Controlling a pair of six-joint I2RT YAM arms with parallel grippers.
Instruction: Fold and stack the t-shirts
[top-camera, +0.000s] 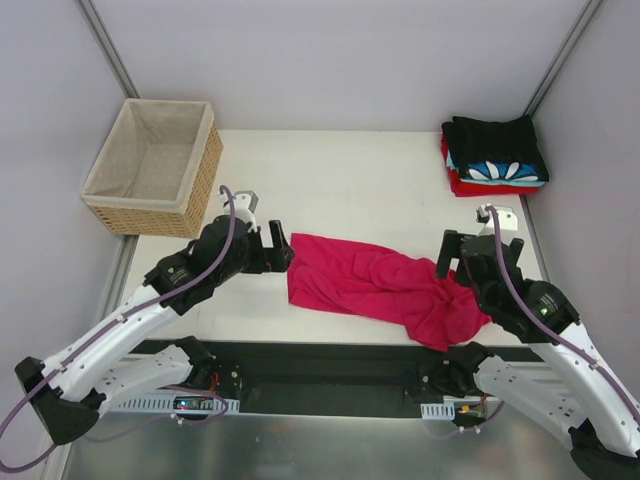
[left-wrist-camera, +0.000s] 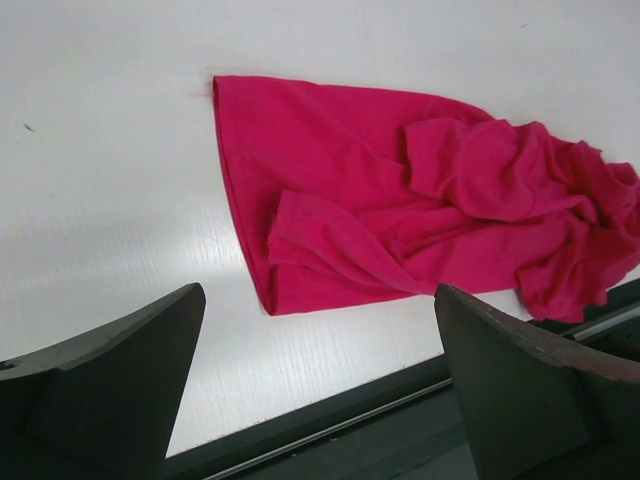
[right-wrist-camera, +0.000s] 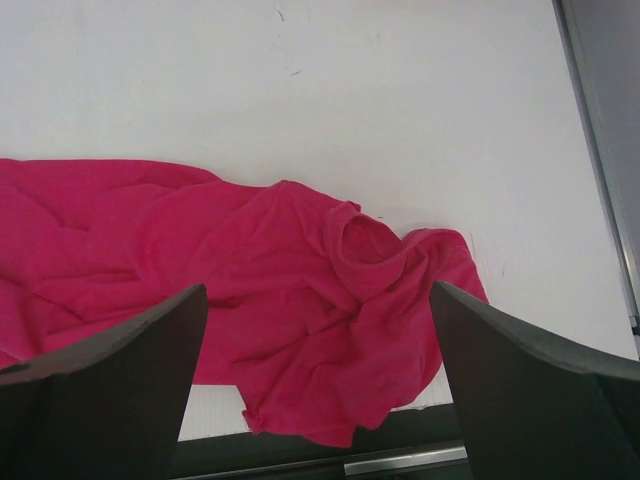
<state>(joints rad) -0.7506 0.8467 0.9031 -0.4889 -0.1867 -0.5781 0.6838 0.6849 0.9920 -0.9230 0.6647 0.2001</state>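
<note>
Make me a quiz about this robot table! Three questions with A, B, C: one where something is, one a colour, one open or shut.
1. Where is the wicker basket? A far left B far right C near middle
2. What colour is the unfolded t-shirt? A black B crimson-pink C green
3. How is the right end effector? A shut on the t-shirt B shut on nothing C open
Answers: A, it stands at the far left corner; B, the crumpled cloth is crimson-pink; C, its fingers stand wide apart, nothing between.
</note>
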